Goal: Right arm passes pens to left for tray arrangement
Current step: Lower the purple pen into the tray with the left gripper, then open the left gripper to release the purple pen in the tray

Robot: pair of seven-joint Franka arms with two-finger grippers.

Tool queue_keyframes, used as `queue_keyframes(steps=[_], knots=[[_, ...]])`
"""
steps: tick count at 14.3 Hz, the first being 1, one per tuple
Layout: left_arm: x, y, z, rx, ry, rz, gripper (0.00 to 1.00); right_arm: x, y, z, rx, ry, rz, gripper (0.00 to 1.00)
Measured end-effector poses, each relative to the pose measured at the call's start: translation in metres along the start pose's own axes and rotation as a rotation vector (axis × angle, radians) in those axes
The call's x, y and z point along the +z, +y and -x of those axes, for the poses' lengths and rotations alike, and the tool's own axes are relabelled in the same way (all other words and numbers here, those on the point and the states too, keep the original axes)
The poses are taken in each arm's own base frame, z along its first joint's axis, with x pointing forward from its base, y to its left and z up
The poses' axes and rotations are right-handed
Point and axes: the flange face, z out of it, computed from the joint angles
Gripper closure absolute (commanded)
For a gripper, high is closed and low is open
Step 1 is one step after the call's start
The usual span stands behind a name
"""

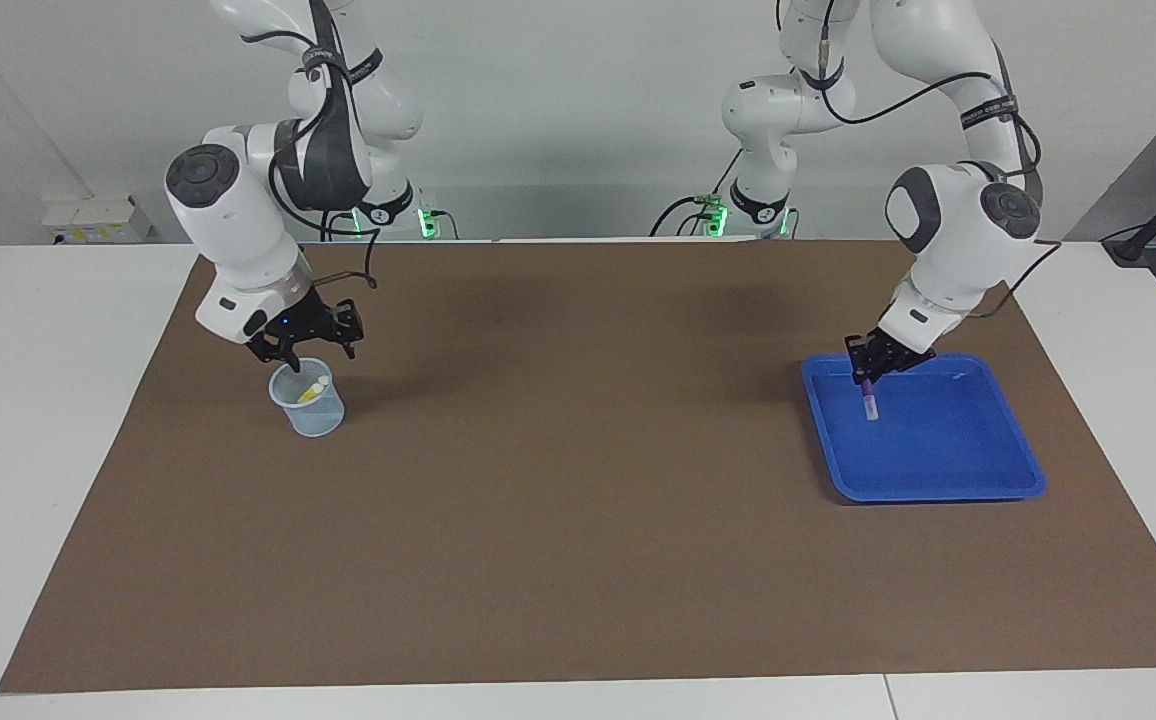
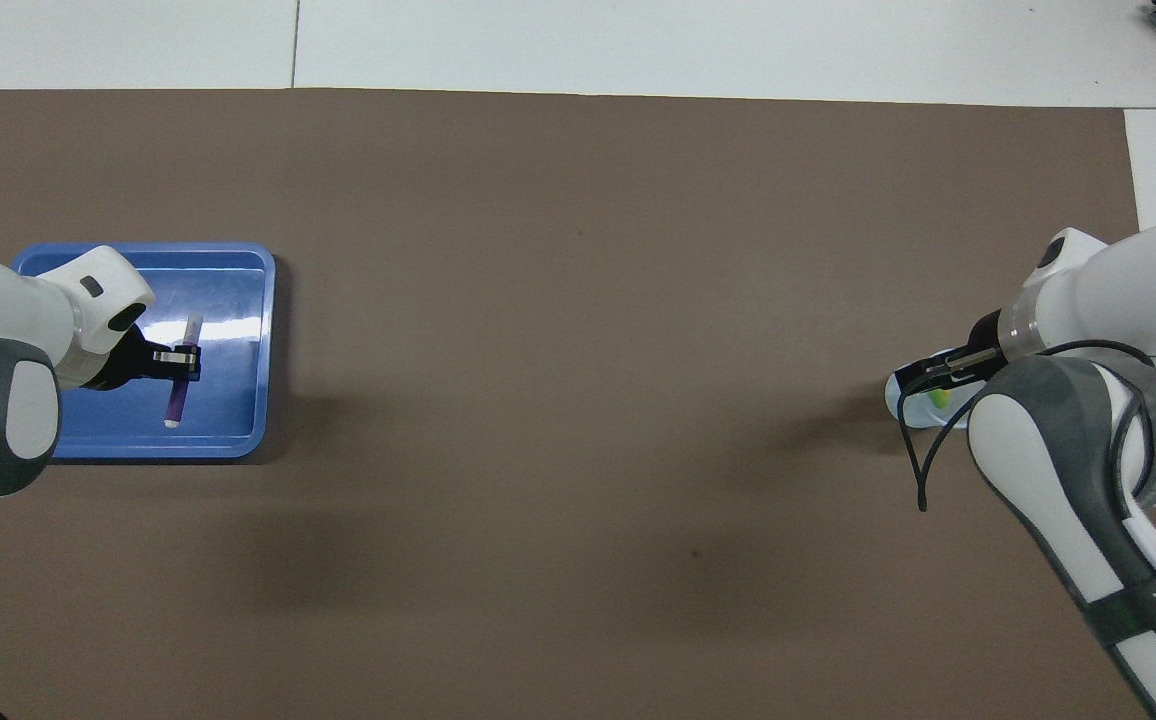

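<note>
The left hand is clenched on the purple pen, which hangs tilted below it, low over the blue tray. Released from there, it could roll against the rim. The right hand is at the mouth of the cup holding the yellow pen; its grip I cannot tell, and a skewed descent could tip the cup.

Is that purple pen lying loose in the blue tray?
No. The purple pen is gripped by the left gripper, which holds it tilted over the tray.
</note>
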Motion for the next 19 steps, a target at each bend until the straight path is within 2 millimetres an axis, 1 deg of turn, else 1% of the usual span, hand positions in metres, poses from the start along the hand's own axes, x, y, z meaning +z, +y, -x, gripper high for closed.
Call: queue_keyframes(steps=[2,5,9,11,13,14,15,16,17,18,19], knots=[[0.019,-0.003,-0.007,-0.001,0.013,-0.003,1.0,0.011,0.002,-0.001,0.04,-0.004,-0.006,0.25],[0.044,-0.007,-0.013,-0.003,0.012,-0.003,1.0,0.025,-0.004,0.003,0.077,-0.028,-0.009,0.27],[0.065,-0.008,-0.013,-0.005,-0.022,0.003,1.0,0.042,-0.002,0.01,0.098,-0.05,-0.006,0.28],[0.065,-0.008,-0.011,-0.004,-0.045,0.006,1.0,0.044,0.006,0.012,0.098,-0.048,0.019,0.28],[0.065,-0.007,-0.009,-0.004,-0.057,0.007,1.0,0.043,0.015,0.012,0.089,-0.03,0.057,0.28],[0.065,-0.007,-0.009,-0.004,-0.059,0.007,1.0,0.042,0.016,0.011,0.087,-0.021,0.065,0.28],[0.065,-0.007,-0.009,-0.004,-0.059,0.007,1.0,0.041,0.016,0.01,0.085,-0.017,0.067,0.29],[0.065,-0.007,-0.009,-0.004,-0.059,0.007,1.0,0.041,0.016,0.01,0.084,-0.016,0.068,0.32],[0.065,-0.007,-0.009,-0.004,-0.058,0.007,0.9,0.041,0.016,0.01,0.084,-0.016,0.068,0.34],[0.065,-0.007,-0.009,-0.004,-0.058,0.007,0.76,0.041,0.016,0.01,0.084,-0.016,0.068,0.34],[0.065,-0.007,-0.01,-0.004,-0.057,0.007,0.7,0.041,0.015,0.01,0.083,-0.013,0.069,0.35]])
